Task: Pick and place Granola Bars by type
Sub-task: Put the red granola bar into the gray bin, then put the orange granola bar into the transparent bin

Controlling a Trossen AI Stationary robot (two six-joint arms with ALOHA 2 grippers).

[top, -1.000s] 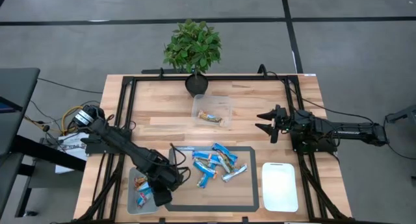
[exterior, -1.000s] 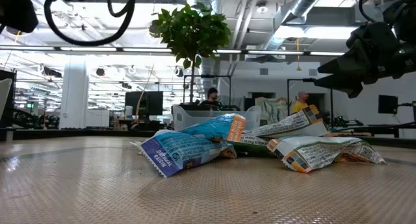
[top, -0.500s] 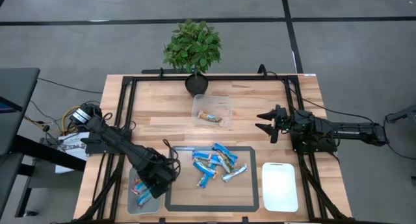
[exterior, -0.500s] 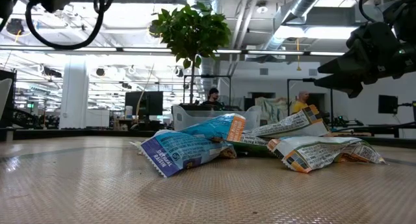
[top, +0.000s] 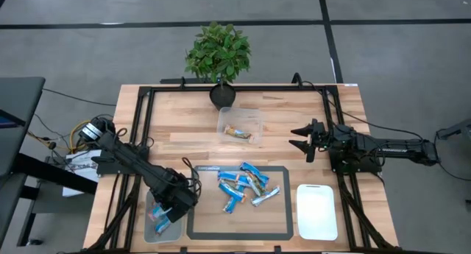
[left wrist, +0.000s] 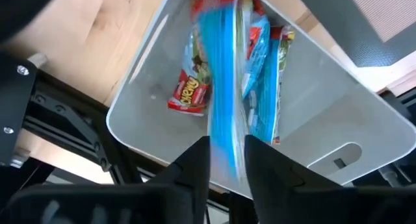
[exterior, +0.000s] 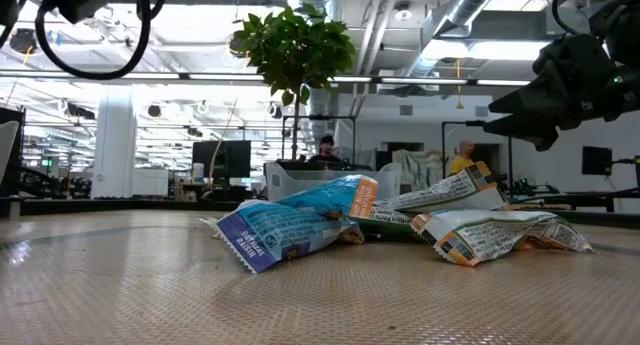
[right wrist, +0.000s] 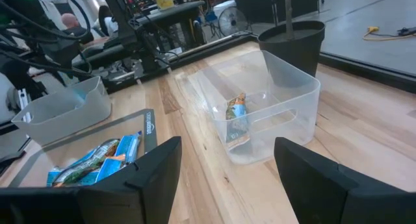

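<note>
Several granola bars [top: 246,186], mostly blue, lie in a pile on the grey mat [top: 274,226] at the table's front middle; they also show in the low view [exterior: 400,220]. My left gripper [top: 165,212] is over the clear bin [top: 149,232] at the front left, letting go of a blue bar [left wrist: 224,113]. That bin holds a red bar [left wrist: 190,94] and blue bars [left wrist: 263,55]. My right gripper [top: 298,138] is open and empty above the table's right middle, its fingers spread wide in the right wrist view [right wrist: 221,165]. My left gripper's two fingers are opening and the blue bar drops from between them. The fingers come from above, pointing down into the bin. The bar reaches out past the fingertips over the bars in the bin and shows blurred.
A second clear bin [top: 240,125] at the far middle holds one bar [top: 237,132]. A white bin [top: 317,211] stands at the front right. A potted plant [top: 218,54] stands at the far edge. Black frame rails [top: 143,129] run along the table's sides.
My left gripper has gone from the mat's left edge toward the table's left edge and now stands over the front-left bin, opening to let go of the blue bar. My right arm has kept still.
</note>
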